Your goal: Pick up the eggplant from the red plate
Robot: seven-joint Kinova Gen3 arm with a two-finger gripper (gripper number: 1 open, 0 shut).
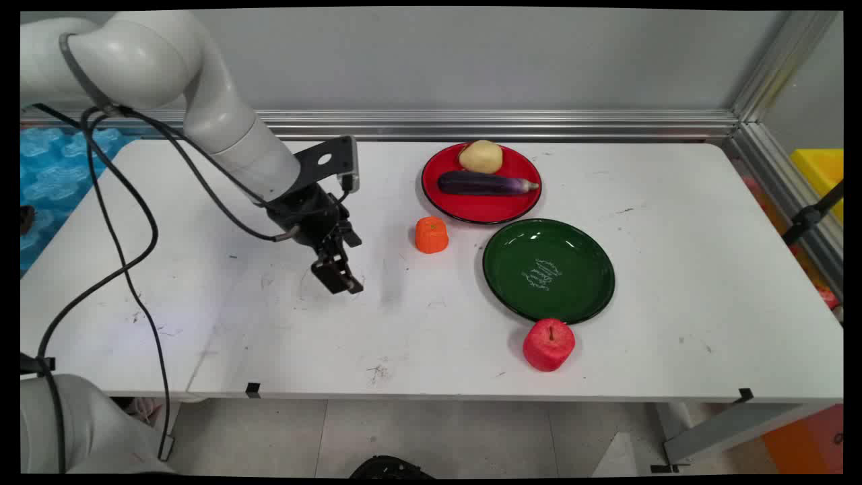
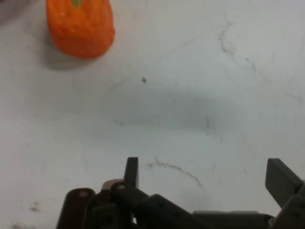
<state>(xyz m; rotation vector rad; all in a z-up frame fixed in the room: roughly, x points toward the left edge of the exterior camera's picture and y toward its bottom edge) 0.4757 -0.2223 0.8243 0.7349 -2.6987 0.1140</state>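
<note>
My gripper [image 1: 340, 276] hangs low over bare white table [image 1: 269, 337], jaws spread wide and holding nothing; nearest thing, an orange fruit [image 1: 432, 235], sits apart beside the red plate [image 1: 450, 197].

— What sort of place is this?
— A robotics lab, by the look of it; a scuffed white rectangular table [image 1: 673, 269] stands inside a silver aluminium-profile frame [image 1: 498, 124] against a plain grey wall [image 1: 471, 54]; a white jointed robot arm [image 1: 222, 128] trails black cables [image 1: 128, 269] across it.
</note>
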